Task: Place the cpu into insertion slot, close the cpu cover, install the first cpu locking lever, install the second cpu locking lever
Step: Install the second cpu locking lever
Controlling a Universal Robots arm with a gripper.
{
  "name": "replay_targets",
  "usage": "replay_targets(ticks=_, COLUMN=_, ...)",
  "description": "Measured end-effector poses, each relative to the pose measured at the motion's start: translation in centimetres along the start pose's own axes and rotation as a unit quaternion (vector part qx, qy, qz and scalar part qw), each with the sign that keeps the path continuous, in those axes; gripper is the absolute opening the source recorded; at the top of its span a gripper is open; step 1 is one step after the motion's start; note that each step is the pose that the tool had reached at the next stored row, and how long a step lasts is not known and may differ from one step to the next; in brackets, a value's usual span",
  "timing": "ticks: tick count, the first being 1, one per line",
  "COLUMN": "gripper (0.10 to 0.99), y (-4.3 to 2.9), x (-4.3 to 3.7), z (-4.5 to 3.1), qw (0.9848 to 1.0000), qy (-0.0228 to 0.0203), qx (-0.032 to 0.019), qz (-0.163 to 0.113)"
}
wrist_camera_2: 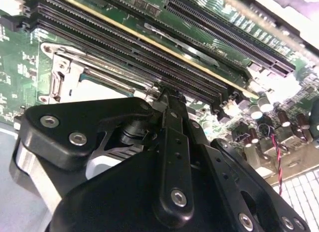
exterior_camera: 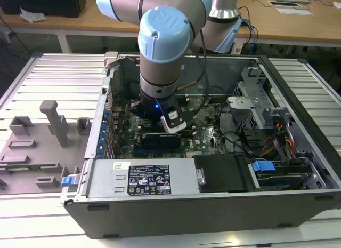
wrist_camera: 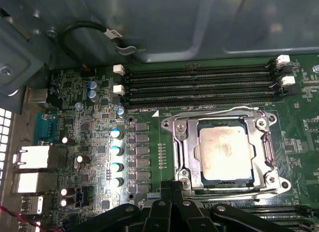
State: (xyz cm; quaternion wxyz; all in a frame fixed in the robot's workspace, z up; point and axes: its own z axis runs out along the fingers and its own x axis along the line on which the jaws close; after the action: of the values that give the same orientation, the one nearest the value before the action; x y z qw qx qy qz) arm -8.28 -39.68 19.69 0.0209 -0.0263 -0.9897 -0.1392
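1. The arm [exterior_camera: 160, 50] is reaching down into the open computer case [exterior_camera: 213, 200], which is lying on its side on a slatted metal table [exterior_camera: 53, 72]; its wrist is hanging over the green circuit board [exterior_camera: 205, 136] near the middle of the case.
2. The cpu [wrist_camera: 226, 151] is sitting in the insertion slot [wrist_camera: 199, 178] in the first wrist view, its pale metal top facing up and catching the light.
3. The cpu cover [wrist_camera: 185, 142] is lying flat around the chip as a silver frame, with the chip showing through its square window.
4. A thin wire lever [wrist_camera: 214, 112] is running along the far edge of the cover, beside the long black memory slots [wrist_camera: 199, 85]; I cannot tell whether it is latched.
5. The gripper [wrist_camera: 173, 188] is hovering just at the near edge of the socket frame, its black fingers [wrist_camera_2: 168, 112] pressed together with no gap between them and nothing held.
6. In the second wrist view the fingertips are pointing down close to the board, right by the memory slots and the corner of the silver socket frame [wrist_camera_2: 60, 77].
7. Silver capacitors [wrist_camera: 115, 149] are standing in a row to the left of the socket in the first wrist view.
8. In the exterior view, grey plastic fixtures [exterior_camera: 50, 120] are resting on the table to the exterior view's left of the case, well apart from the arm.
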Motion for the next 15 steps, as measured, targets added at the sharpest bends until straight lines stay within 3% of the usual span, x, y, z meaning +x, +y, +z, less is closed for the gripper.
replay_targets(ticks=3, gripper=0.106, y=0.09, x=0.02, z=-0.36, qw=1.0, qy=0.0, qx=0.001, qz=0.0)
replay_targets(ticks=15, gripper=0.106, y=-0.08, x=0.39, z=0.15, qw=1.0, qy=-0.0016, qx=0.0025, qz=-0.002)
